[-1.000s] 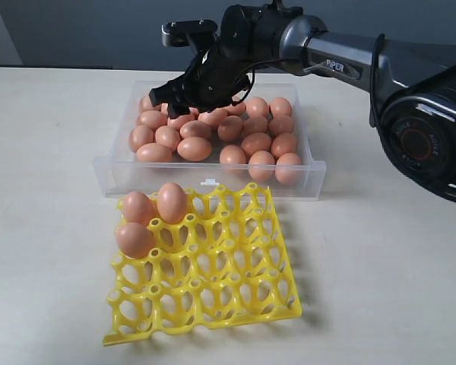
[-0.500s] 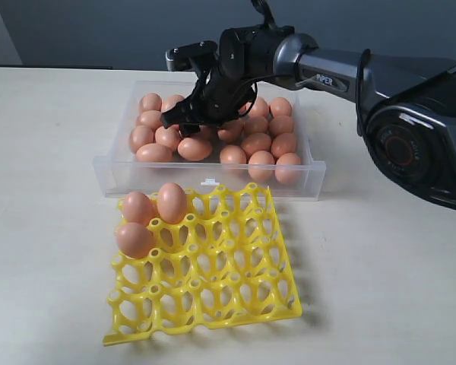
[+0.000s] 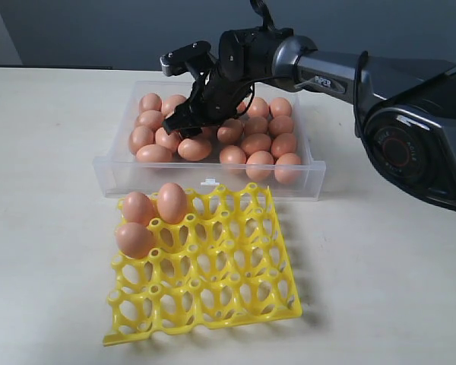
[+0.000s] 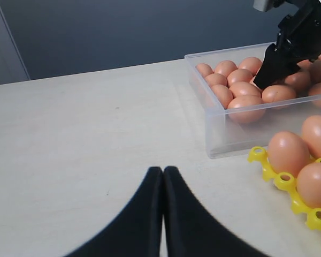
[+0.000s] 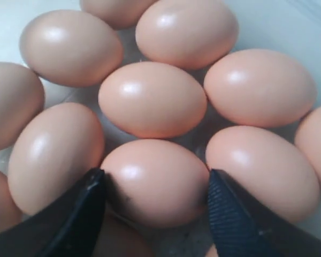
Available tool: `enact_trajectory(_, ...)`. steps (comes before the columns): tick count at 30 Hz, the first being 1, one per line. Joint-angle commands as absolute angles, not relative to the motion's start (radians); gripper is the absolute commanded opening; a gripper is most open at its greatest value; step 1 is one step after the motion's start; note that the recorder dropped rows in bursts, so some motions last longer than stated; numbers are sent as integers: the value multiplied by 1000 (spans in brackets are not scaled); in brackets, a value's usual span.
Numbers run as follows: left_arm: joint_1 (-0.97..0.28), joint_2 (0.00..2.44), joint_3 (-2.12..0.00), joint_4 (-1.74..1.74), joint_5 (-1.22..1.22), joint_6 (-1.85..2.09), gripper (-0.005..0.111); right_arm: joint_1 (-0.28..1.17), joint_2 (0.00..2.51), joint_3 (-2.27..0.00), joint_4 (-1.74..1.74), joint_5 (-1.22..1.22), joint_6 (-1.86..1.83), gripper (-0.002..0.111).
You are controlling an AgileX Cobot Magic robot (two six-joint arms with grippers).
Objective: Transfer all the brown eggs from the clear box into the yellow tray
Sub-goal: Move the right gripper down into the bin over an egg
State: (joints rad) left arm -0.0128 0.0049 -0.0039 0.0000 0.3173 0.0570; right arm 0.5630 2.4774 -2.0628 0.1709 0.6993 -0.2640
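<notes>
- Yellow tray (image 3: 213,293) lies on the pale tabletop (image 3: 45,228) in the exterior view. Its far edge is just beside the front wall of the clear box (image 3: 137,181). Three eggs (image 3: 172,202) sit in cups at its far left corner, and the other cups stand open.
- Brown eggs (image 3: 260,143) crowd the box floor, touching one another. The right gripper (image 3: 188,122) is down among those at the left middle, its arm reaching in from the right. Open tabletop spreads left of the tray and in front of it.
- Black and closed flat against each other, the tips of the left gripper (image 4: 162,172) fill the foreground of the left wrist view. They hang over bare tabletop, well apart from the box's corner and the tray's edge. Only this view shows the box's end wall side-on.
- Only the right wrist view shows the reach close up. The fingers (image 5: 77,214) are spread wide, one at each flank of a single egg (image 5: 155,184). Neighbouring eggs press in all round, leaving little room beside either finger. Whether the fingers press the egg I cannot tell.
</notes>
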Motion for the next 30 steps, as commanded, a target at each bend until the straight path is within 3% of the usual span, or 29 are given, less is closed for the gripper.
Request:
enact_trajectory(1,-9,0,0,0,307,57,0,560,2502,-2059,157,732,-369,54)
enact_trajectory(30,-9,0,0,0,307,57,0,588,2505,-2059,166,753,-621,54)
